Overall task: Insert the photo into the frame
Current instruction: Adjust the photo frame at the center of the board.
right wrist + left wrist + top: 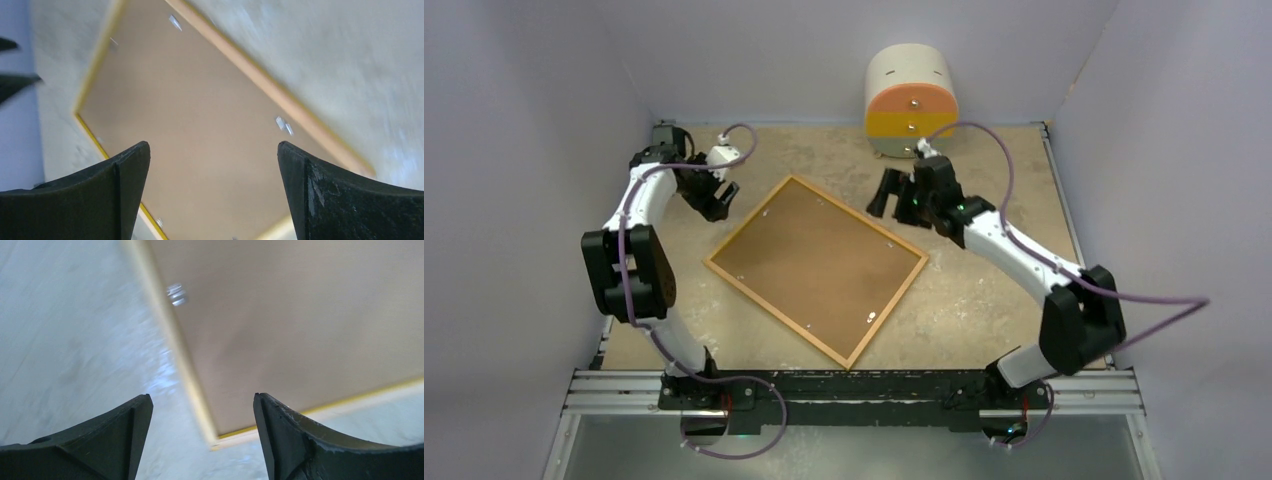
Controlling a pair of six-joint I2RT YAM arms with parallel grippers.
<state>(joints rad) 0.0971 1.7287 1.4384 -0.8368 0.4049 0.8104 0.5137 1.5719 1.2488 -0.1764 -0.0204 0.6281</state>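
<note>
The frame [778, 314] was lying back-up in the middle of the picture, turned like a diamond on the desk [984, 290], with the brown backing board [816, 265] sitting in it and little metal tabs [870, 317] along the edges. Left gripper [714, 197] hung just off the frame's upper-left edge, spread wide with nothing in it; right gripper [892, 196] sat by the upper-right edge, also wide and empty.

Blurred and cropped, the frame [265, 80] shows bright specks [283, 124], possibly clips.
</note>
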